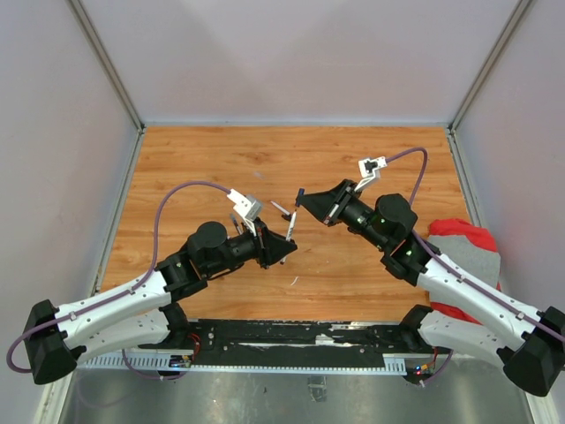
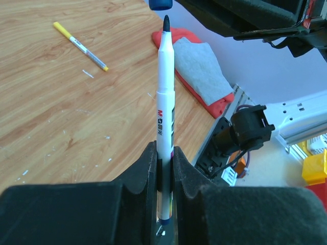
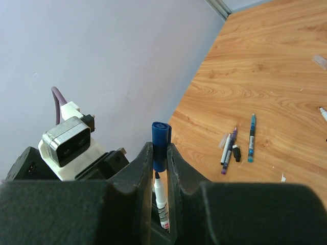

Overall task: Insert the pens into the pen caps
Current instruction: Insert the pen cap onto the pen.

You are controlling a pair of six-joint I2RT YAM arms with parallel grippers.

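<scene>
My left gripper [image 2: 164,153] is shut on the lower barrel of a white pen [image 2: 164,102], which stands up with its dark tip just below a dark blue cap [image 2: 160,4]. My right gripper [image 3: 160,150] is shut on that blue cap [image 3: 160,145], and the white pen's tip [image 3: 161,199] shows right under the cap's open end, not inside it. From above, the two grippers, left [image 1: 290,243] and right [image 1: 305,206], meet over the middle of the table, the pen [image 1: 294,225] pointing at the cap [image 1: 300,193].
A yellow pen [image 2: 80,46] lies on the wooden table. A white pen [image 3: 225,149], a purple pen [image 3: 230,149], a teal pen [image 3: 251,138] and a small black cap [image 3: 236,153] lie together. A red and grey cloth [image 1: 463,237] lies at the right edge.
</scene>
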